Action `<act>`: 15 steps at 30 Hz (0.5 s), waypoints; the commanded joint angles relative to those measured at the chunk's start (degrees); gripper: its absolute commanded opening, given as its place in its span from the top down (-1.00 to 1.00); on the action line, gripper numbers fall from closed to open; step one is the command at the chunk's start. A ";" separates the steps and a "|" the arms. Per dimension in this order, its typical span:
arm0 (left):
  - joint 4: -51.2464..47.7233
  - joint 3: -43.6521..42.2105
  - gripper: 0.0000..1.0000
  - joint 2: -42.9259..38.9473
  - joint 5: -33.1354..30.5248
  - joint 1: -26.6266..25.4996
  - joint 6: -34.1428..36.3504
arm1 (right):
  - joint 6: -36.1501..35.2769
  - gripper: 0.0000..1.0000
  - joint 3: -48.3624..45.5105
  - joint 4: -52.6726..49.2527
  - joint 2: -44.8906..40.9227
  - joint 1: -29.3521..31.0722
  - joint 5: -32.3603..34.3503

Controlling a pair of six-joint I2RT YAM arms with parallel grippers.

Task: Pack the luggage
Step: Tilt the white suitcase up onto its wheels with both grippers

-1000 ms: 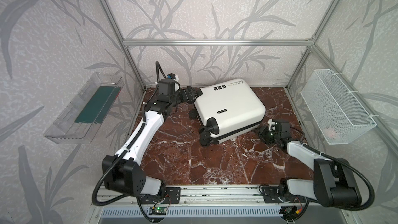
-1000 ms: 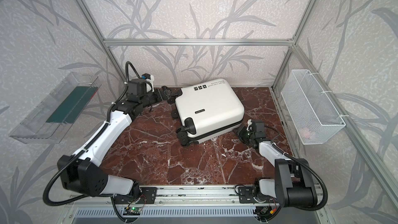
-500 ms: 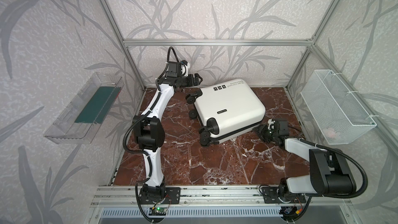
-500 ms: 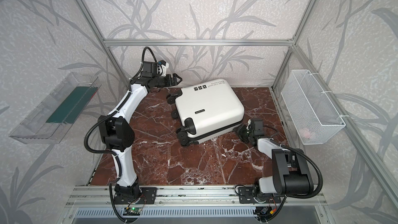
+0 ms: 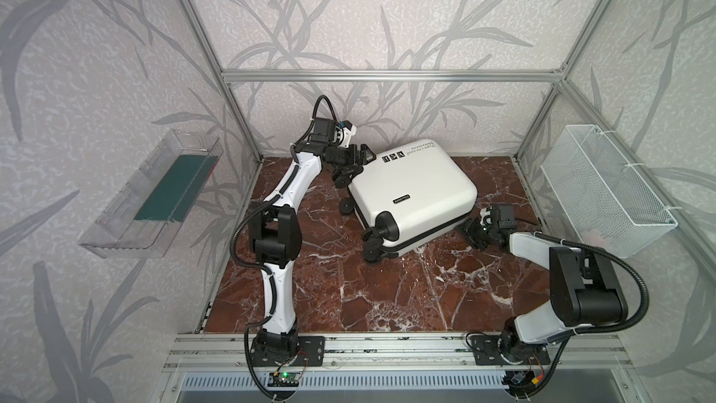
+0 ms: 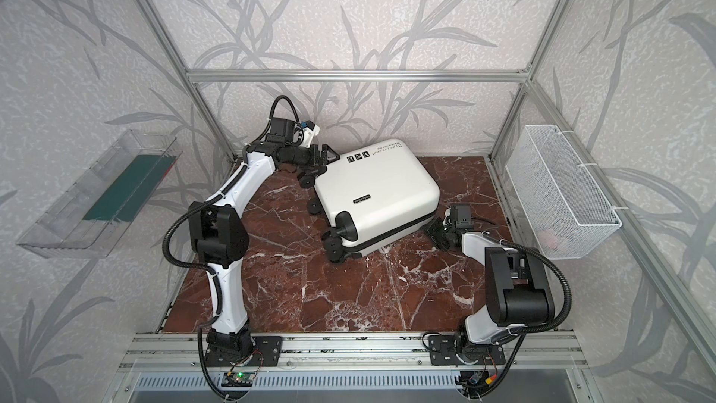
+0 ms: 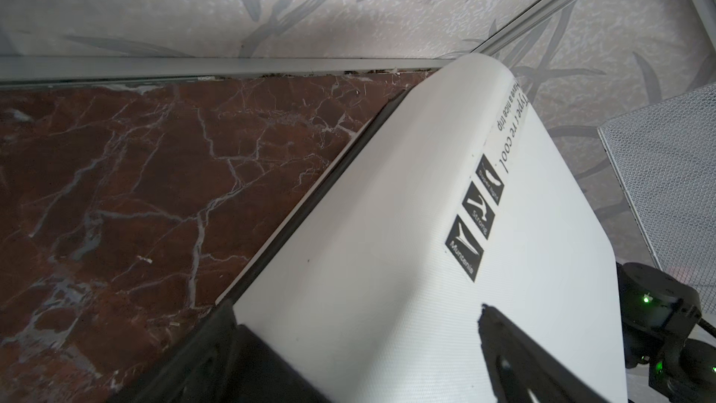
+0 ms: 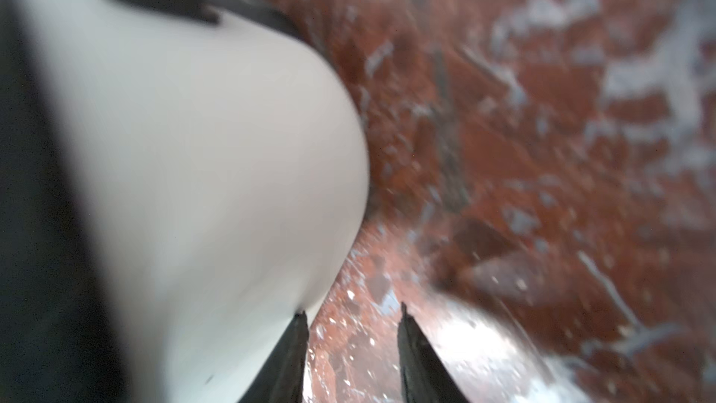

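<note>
1. White hard shell marks the suitcase (image 5: 410,188), which is seen lying flat and shut on the red-brown marble tabletop (image 5: 348,288), between the two grippers. Its black wheels (image 5: 383,223) are set at the end nearest the left gripper.
2. The left gripper (image 5: 362,155) is held at the far wheel-end corner with its jaws spread wide.
3. In the left wrist view that corner is framed by the two fingers (image 7: 503,343), one over the top face near the black printed labels (image 7: 474,219), one down by the black zipper seam (image 7: 310,203). Both fingers are cut off by the frame edge, and contact with the shell cannot be judged.
4. The right gripper (image 5: 474,231) is set low at the opposite end, jaws partly apart. In the blurred right wrist view only marble is seen between its fingertips (image 8: 290,354), and the shell bulges just beside one of them. Touch cannot be told.
5. A white wire mesh basket (image 5: 604,188) is hung on the wall beyond the right gripper, and something pale pink (image 5: 592,236) in it is too small to be identified.
6. Behind the left arm, a clear plastic tray (image 5: 128,219) is mounted, and a dark green sheet (image 5: 174,188) in it cannot be made out further.
</note>
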 commanded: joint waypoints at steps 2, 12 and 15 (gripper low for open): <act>2.16 -8.32 -0.99 -7.20 4.27 -1.96 -1.28 | -6.13 0.19 9.95 -0.74 3.37 0.21 -4.11; 23.82 -39.19 -0.99 -26.26 3.85 -5.91 -14.18 | -11.31 0.16 28.23 -8.33 15.93 3.15 -9.49; 31.55 -48.01 -0.99 -31.63 1.72 -7.63 -19.26 | -13.17 0.10 33.35 -11.47 18.30 4.40 -10.23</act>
